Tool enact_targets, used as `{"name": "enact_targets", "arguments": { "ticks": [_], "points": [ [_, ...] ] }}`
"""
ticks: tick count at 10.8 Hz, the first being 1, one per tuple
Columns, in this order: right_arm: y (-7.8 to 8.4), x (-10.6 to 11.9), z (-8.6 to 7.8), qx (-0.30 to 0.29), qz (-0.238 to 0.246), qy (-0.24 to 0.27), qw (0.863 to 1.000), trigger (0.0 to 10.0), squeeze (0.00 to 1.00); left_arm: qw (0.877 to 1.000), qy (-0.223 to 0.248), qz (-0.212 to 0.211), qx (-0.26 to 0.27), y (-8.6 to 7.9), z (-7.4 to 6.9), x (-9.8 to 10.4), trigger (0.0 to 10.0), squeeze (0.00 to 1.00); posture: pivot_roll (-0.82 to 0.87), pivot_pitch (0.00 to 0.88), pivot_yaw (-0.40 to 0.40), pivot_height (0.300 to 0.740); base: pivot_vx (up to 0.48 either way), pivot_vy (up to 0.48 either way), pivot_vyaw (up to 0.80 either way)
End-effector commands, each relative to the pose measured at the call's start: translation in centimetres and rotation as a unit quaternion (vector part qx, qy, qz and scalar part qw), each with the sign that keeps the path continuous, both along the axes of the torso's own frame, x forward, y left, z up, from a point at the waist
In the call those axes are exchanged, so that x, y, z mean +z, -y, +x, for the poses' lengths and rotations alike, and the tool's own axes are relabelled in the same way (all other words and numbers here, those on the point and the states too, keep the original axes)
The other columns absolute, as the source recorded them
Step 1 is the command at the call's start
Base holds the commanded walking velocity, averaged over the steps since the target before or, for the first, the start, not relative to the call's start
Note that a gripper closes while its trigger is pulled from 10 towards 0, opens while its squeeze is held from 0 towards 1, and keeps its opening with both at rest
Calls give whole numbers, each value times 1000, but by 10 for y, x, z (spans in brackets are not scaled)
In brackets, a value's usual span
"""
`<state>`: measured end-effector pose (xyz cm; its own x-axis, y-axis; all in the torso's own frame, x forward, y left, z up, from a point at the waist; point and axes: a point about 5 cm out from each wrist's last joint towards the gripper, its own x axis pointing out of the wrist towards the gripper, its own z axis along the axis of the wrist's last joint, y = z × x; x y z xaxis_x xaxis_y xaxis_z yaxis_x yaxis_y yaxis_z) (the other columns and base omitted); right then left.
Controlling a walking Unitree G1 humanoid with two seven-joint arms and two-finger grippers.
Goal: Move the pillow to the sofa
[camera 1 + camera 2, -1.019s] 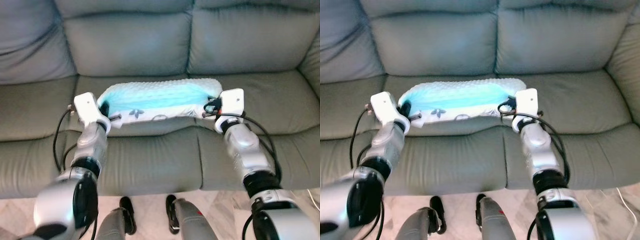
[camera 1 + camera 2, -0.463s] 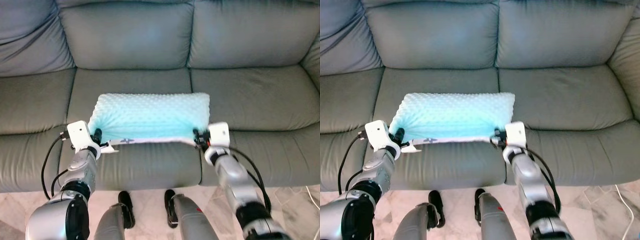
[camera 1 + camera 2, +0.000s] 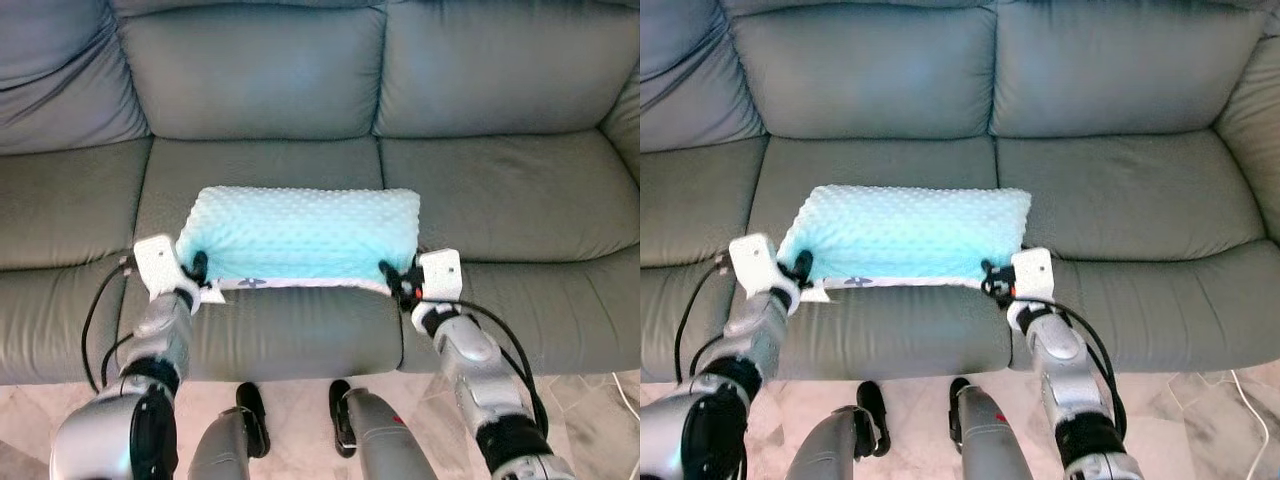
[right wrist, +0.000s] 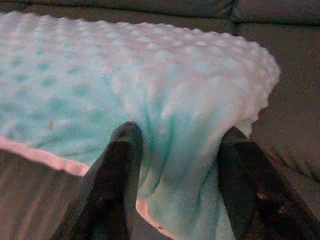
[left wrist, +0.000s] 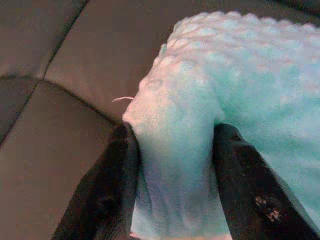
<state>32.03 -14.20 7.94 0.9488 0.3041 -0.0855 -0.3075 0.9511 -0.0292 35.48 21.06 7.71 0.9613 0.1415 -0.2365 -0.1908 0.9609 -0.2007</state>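
1. The left gripper (image 3: 197, 268) sits at the near left corner of the pillow, its silver arm reaching up from the lower left. In the left wrist view its two black fingers (image 5: 107, 190) stand on either side of a bunched fold of the dotted fabric, the jaws closed on that corner.
2. The pale turquoise, bumpy-textured rectangular pillow (image 3: 300, 235) is held up above the middle seat cushion of the grey leather sofa (image 3: 270, 75), its long side running across the seat. Its near edge, where a white patterned underside strip shows, is held in the air above the cushion.
3. The right gripper (image 3: 398, 282) is at the near right corner of the pillow, with its white wrist block just beside that corner. In the right wrist view its black fingers (image 4: 117, 185) pinch a fold of the fabric between them, so these jaws also grip the pillow.
4. Below the arms, the robot's own legs and black feet (image 3: 255, 425) stand on a pale marble-like floor (image 3: 30, 435) before the sofa.
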Motion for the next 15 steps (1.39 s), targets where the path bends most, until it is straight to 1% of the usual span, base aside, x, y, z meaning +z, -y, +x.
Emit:
{"name": "enact_targets", "arguments": {
  "ticks": [1, 2, 3, 4, 6, 7, 8, 9, 10, 11, 12, 13, 14, 15],
  "points": [
    [-1, -9, -7, 8, 4, -18, 1000, 10000, 1000, 1000, -21, 7, 1, -6, -8, -11, 10000, 1000, -268, 318, -2, 740, 0, 0, 0],
    [-1, -11, -14, 21, 9, -22, 1000, 10000, 1000, 1000, -15, 14, -9, -8, -8, -9, 10000, 1000, -252, 264, 11, 740, 0, 0, 0],
    [-2, -11, -16, 23, 9, -22, 999, 10000, 1000, 1000, -15, 15, -10, -9, -8, -9, 10000, 1000, -251, 254, 13, 740, 0, 0, 0],
    [-4, -11, -17, 27, 12, -25, 999, 10000, 1000, 1000, -17, 17, -10, -12, -9, -10, 10000, 1000, -248, 224, 19, 740, 0, 0, 0],
    [-3, -12, -17, 24, 15, -28, 999, 10000, 1000, 999, -23, 21, -10, -13, -11, -13, 10000, 1000, -243, 206, 26, 740, 0, 0, 0],
    [1, -8, -20, 20, 19, -24, 999, 10000, 1000, 999, -13, 30, -29, -10, -9, -10, 10000, 1000, -239, 181, 35, 740, 0, 0, 0],
    [1, -5, -22, 22, 18, -19, 999, 10000, 1000, 998, -5, 37, -42, -8, -8, -7, 10000, 1000, -236, 173, 36, 740, 0, 0, 0],
    [0, 2, -26, 32, 8, -6, 999, 10000, 1000, 998, 4, 38, -53, -9, -7, -4, 10000, 1000, -233, 158, 41, 740, 0, 0, 0],
    [1, 4, -27, 33, 3, -4, 999, 10000, 1000, 998, 7, 29, -49, -10, -8, -4, 10000, 1000, -230, 148, 47, 740, 0, 0, 0],
    [2, 3, -29, 30, -11, -7, 999, 10000, 1000, 999, 6, 20, -45, -10, -10, -7, 10000, 1000, -227, 134, 55, 740, 0, 0, 0],
    [3, 3, -30, 23, -12, -11, 1000, 10000, 1000, 999, 4, 11, -41, -10, -13, -11, 10000, 1000, -227, 130, 57, 740, 0, 0, 0],
    [9, 2, -33, -14, -19, -22, 999, 10000, 1000, 999, -14, -1, -41, -8, -20, -22, 10000, 1000, -225, 119, 61, 740, 0, 0, 0],
    [12, 2, -34, -34, -30, -22, 999, 10000, 1000, 999, -17, -3, -50, -6, -22, -25, 10000, 1000, -226, 111, 60, 740, 0, 0, 0],
    [28, -1, -40, -100, -52, -37, 993, 10000, 1000, 997, -23, 14, -78, -4, -28, -31, 10000, 1000, -224, 106, 60, 740, 0, 0, 0]
  ]
}}
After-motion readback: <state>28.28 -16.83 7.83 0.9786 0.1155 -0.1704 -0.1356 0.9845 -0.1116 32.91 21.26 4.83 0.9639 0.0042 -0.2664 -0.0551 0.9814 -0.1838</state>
